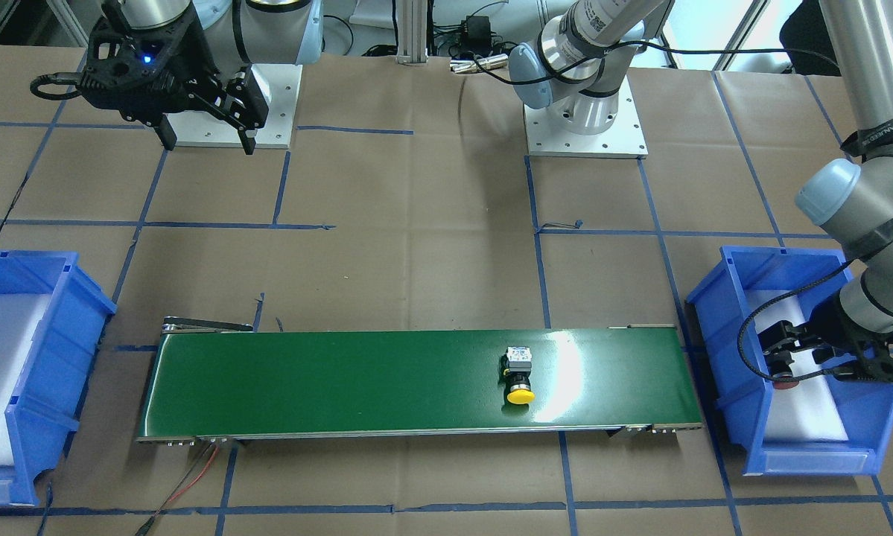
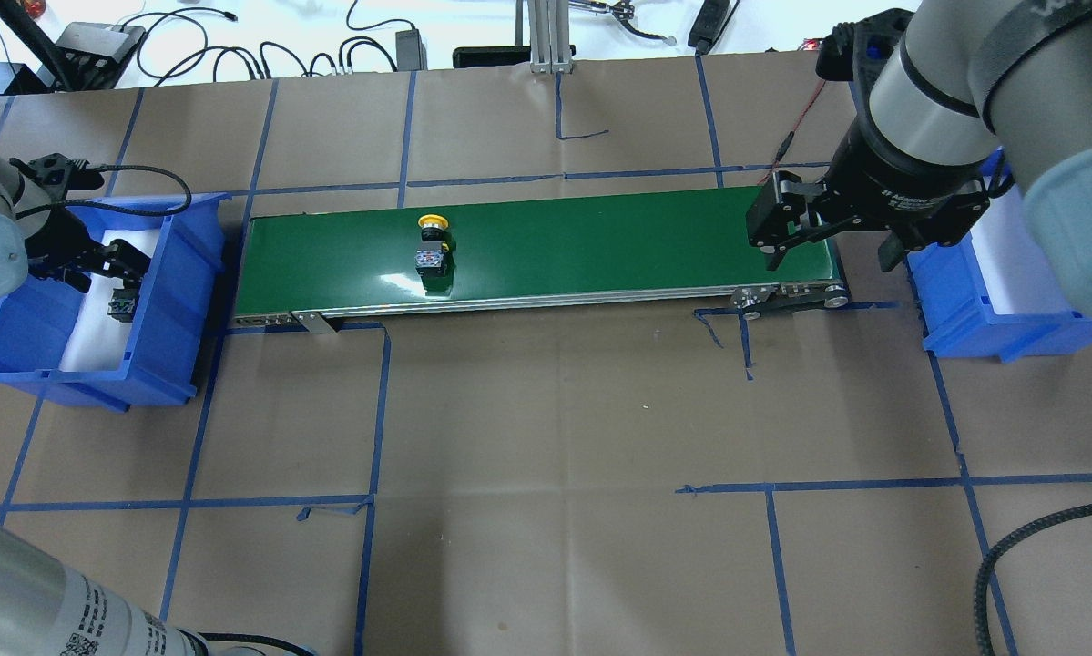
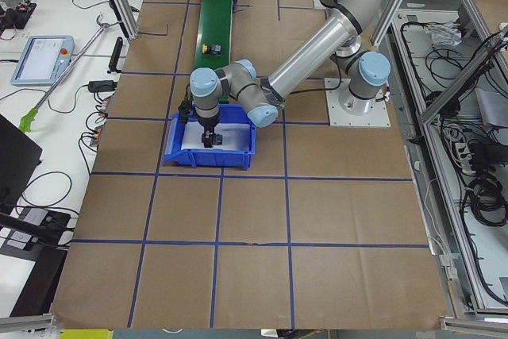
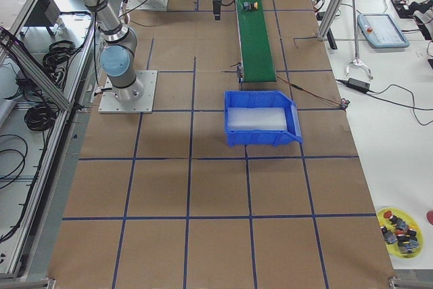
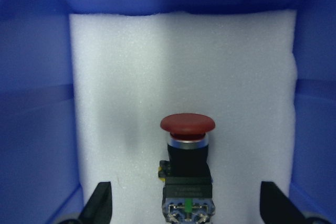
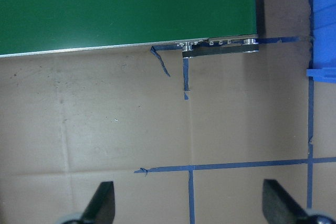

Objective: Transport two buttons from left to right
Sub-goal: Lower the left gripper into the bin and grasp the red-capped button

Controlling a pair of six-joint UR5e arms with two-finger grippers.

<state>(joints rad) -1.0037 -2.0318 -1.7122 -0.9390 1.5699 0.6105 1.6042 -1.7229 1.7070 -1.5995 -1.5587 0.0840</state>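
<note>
The yellow-capped button [image 2: 432, 246] lies on its side on the green conveyor belt [image 2: 600, 246], toward the belt's left end; it shows again [image 1: 519, 376] in the front-facing view. The red-capped button [image 5: 187, 156] lies on white foam inside the left blue bin [image 2: 172, 364]. My left gripper [image 5: 186, 203] is lowered into that bin and open, with a finger on either side of the red button and apart from it. My right gripper [image 2: 826, 260] hangs open above the bare table beside the belt's right end with nothing between its fingers [image 6: 100, 203].
A second blue bin [image 2: 964, 337] with a foam lining stands just past the conveyor's right end. Blue tape lines cross the brown paper tabletop. Cables and a power brick lie along the far edge. A yellow dish [image 4: 399, 231] with several spare parts sits off the table.
</note>
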